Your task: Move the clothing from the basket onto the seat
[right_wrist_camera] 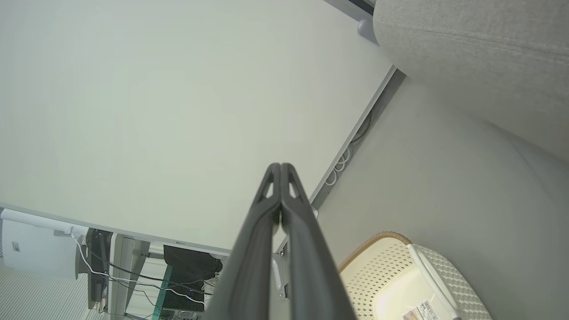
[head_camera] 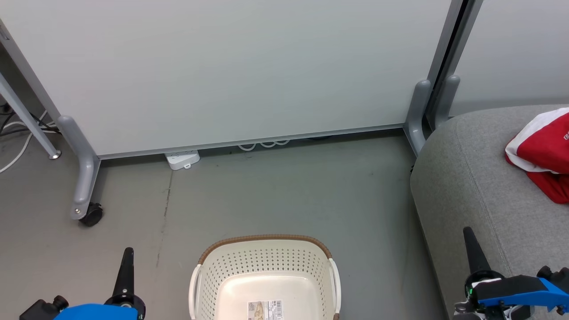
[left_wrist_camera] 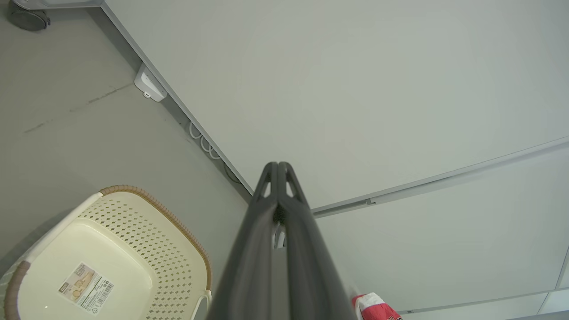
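Right hand well short of clothing

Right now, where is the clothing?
In the head view, the red-and-white clothing lies on top of the grey seat at the far right edge, beyond the right gripper and well to the right of the basket.

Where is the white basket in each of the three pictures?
Head view: the basket sits bottom centre.
Left wrist view: the basket is in the bottom left corner.
Right wrist view: the basket is bottom right.
Shared landmark: the looped white cables under the pale panel.
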Controlling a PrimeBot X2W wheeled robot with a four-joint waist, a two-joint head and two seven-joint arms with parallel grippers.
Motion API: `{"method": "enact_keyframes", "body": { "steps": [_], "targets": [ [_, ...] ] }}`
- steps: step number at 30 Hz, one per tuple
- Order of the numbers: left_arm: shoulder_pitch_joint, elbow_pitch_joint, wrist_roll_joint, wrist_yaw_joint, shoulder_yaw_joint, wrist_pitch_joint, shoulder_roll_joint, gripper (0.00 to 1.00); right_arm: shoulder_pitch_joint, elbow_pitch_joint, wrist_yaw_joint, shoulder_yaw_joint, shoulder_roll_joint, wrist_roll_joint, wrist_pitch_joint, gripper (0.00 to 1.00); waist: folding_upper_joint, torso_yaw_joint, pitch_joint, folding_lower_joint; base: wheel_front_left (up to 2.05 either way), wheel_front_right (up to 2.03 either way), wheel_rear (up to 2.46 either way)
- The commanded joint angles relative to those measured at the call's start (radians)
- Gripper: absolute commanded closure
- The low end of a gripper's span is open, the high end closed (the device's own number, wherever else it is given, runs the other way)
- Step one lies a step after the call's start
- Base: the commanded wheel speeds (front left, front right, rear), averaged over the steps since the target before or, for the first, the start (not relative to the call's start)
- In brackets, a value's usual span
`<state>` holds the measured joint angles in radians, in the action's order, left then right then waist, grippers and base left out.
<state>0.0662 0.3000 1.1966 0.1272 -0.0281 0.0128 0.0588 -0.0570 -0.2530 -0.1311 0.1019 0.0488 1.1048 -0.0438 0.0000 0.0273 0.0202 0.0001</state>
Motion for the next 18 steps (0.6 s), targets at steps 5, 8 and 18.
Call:
{"method": "enact_keyframes", "body": {
  "steps": [5, 8, 18],
  "targets": [
    [0.027, -0.017, 0.059, 0.004, -0.016, -0.018, 0.005, 1.00, -0.025, 0.012, 0.000, 0.003, 0.002, 0.073, -0.010, 1.00, 0.0000, -0.003, -0.002, -0.0001, 0.00, 0.00, 0.00],
    [0.028, -0.019, 0.077, 0.004, -0.019, -0.023, 0.004, 1.00, -0.026, 0.011, 0.000, 0.004, 0.002, 0.094, -0.013, 1.00, 0.0000, -0.004, -0.002, -0.0001, 0.00, 0.00, 0.00],
    [0.033, -0.029, 0.159, 0.004, -0.033, -0.047, 0.003, 1.00, -0.033, 0.011, 0.000, 0.006, 0.002, 0.193, -0.026, 1.00, 0.0000, -0.008, -0.005, -0.0001, 0.00, 0.00, 0.00]
  ]
}}
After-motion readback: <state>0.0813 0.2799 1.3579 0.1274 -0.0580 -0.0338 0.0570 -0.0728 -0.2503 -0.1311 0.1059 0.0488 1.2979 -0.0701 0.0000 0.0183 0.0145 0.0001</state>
